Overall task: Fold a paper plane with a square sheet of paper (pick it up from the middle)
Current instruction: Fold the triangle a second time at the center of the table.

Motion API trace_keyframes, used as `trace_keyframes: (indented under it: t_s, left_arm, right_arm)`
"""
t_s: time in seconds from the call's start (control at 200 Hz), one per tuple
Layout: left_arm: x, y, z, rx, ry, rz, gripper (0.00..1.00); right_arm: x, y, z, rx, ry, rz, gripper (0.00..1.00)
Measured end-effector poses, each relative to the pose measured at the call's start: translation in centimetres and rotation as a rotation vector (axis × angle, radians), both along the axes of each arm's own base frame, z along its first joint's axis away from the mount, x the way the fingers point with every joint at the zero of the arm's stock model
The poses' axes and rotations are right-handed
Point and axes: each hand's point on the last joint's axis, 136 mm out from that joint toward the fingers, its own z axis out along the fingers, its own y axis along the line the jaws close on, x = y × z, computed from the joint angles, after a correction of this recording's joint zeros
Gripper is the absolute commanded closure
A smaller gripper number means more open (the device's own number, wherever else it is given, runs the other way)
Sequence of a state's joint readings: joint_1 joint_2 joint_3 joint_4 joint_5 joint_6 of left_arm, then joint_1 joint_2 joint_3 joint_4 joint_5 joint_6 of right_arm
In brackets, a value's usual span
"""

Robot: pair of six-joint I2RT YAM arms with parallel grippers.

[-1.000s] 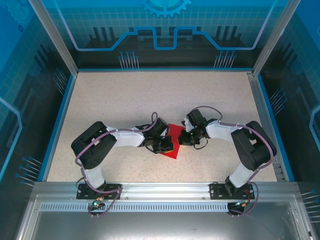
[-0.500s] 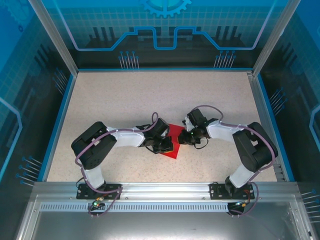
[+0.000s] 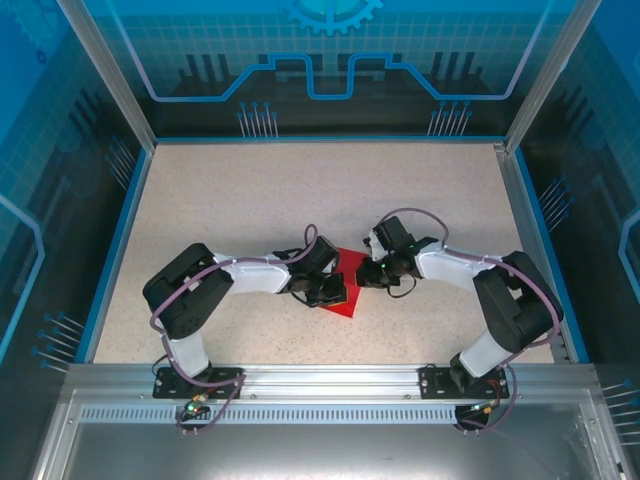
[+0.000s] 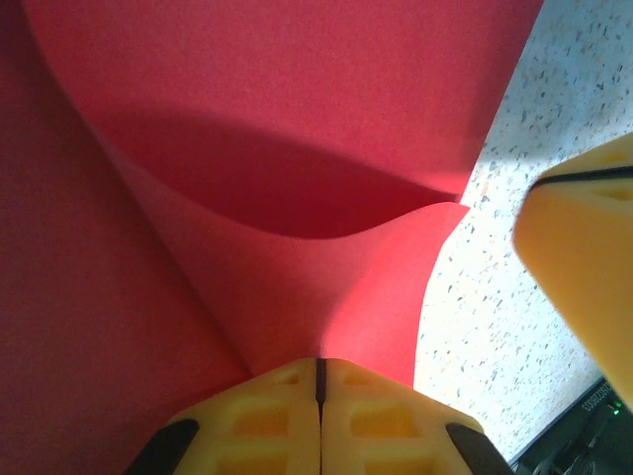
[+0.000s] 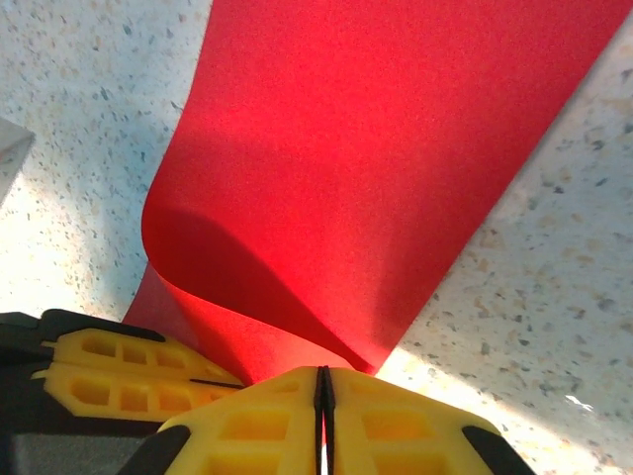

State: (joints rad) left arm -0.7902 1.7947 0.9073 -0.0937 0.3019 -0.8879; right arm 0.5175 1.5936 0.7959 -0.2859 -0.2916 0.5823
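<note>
1. Near the middle of the tabletop (image 3: 250,200), slightly toward its near edge, I see the square sheet of paper (image 3: 343,306) — red and curled upward.
2. My left gripper (image 4: 318,364) is pinched tight on one raised flap.
3. My right gripper (image 5: 322,374) is beside the sheet — only a slight gap between its fingers.

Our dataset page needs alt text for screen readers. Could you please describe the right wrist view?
The right gripper, nearly shut at the bottom centre, is beside a bright red sheet of paper that curls up over a speckled table. The left gripper sits at the lower left, beside the paper.
</note>
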Motion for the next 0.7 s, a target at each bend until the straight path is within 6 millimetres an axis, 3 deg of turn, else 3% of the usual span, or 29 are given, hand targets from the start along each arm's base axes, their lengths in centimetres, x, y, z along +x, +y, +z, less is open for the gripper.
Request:
trace_keyframes:
  t_s: [0.385, 0.7]
  left_arm:
    - [0.0, 0.0, 0.0, 0.002, 0.000, 0.001, 0.92]
    - [0.0, 0.0, 0.4, 0.000, -0.003, 0.000, 0.90]
  right_arm:
    - [-0.6, 0.1, -1.8, -0.007, 0.063, 0.010, 0.90]
    - [-0.6, 0.1, -2.0, -0.010, 0.064, 0.013, 0.91]
